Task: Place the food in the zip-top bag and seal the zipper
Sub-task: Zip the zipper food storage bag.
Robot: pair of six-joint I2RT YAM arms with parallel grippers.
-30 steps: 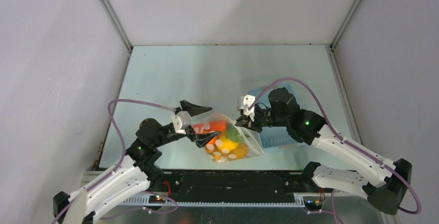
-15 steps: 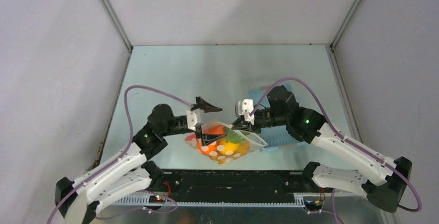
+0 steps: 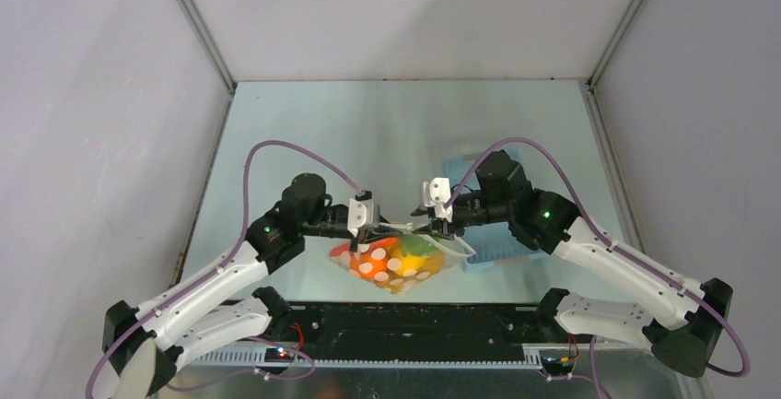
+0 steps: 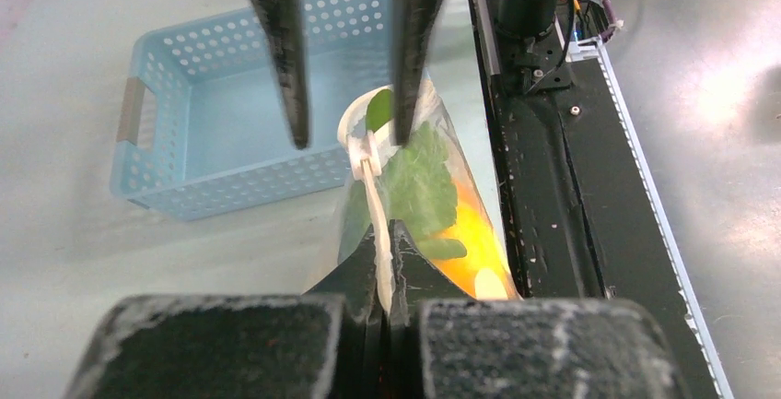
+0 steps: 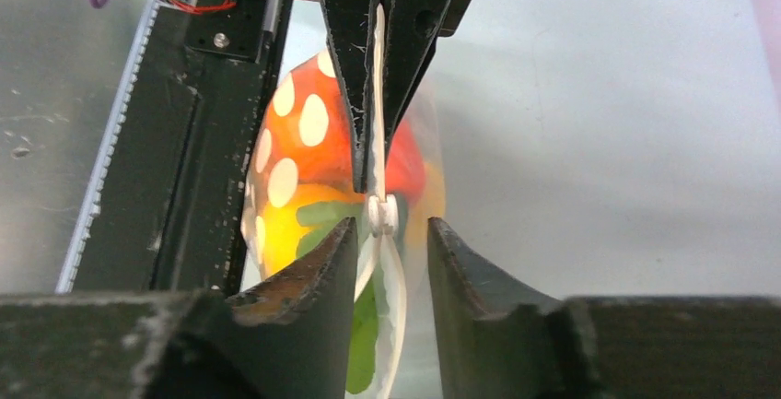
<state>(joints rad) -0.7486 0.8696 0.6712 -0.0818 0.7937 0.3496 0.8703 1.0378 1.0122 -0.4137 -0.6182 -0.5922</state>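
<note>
Food (image 4: 419,187) is inside the zip-top bag (image 3: 396,261), which sits at the near middle of the counter (image 3: 368,132), between the two arms, with its mouth edge held up. I can't tell if the bottom rests on the counter.

Handling: the film is thin, floppy and slick, and the load is light but lumpy, so the bag sags and swings. The only stiff part is the zipper (image 4: 376,201), so I take hold there, never on the film. The slider (image 5: 380,213) is small and easy to miss.

Left claw (image 4: 385,242) is pressed together, pinching the zipper strip at its end. Right claw (image 5: 389,228) is spread, one finger on each side of the strip at the slider, with gaps showing and nothing gripped.

Pose: my left arm reaches in from the left, forearm about level. My right arm comes in from the right over the blue basket (image 4: 184,178). The claws face each other tip to tip along the zipper line.

Judgement: the right claw needs to close on the slider and pull along the strip while the left anchors.
</note>
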